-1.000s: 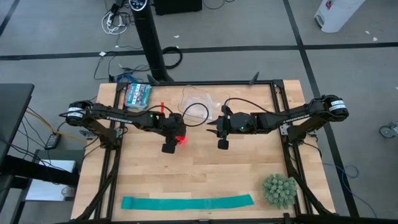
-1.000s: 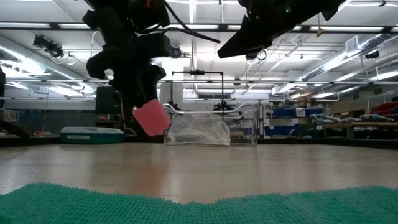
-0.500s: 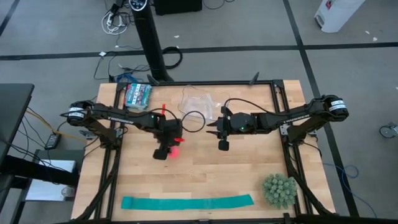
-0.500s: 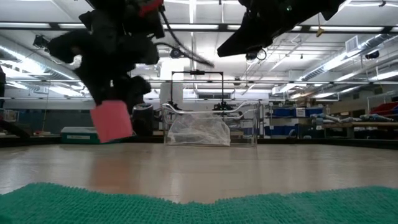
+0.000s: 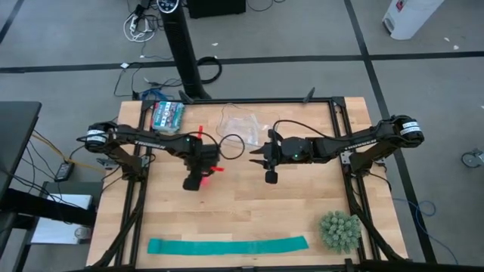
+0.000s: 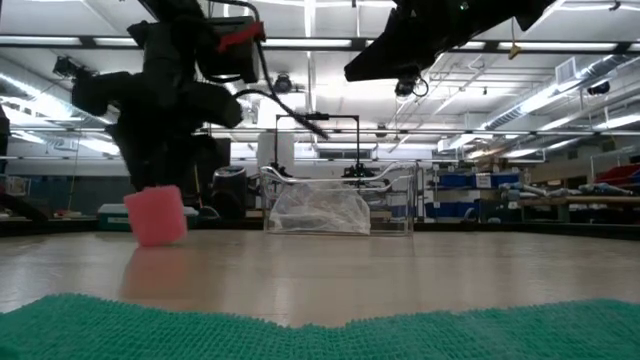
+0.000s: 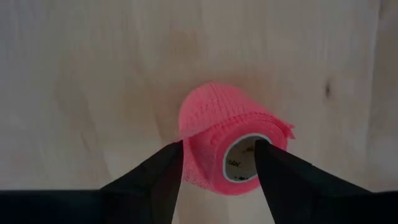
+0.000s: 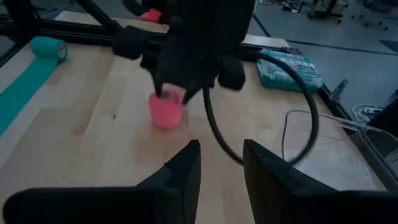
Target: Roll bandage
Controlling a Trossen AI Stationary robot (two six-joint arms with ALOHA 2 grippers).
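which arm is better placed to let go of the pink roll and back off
Left. The left gripper already straddles the bandage on the table; the right gripper hangs apart, empty.

Matt pink cloth bandage (image 7: 230, 146), seemingly crinkled; smooth pale wood table (image 5: 302, 204).

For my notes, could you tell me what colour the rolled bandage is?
The bandage is pink-red, with a white inner core; the left wrist view shows it best.

Left gripper (image 7: 217, 163): I see it has swung leftward and come down to the tabletop (image 6: 400, 270).
Bandage (image 6: 155, 214): the pink roll, hanging tilted in the air a second ago, now stands on the wood, fingers (image 7: 152, 180) either side.
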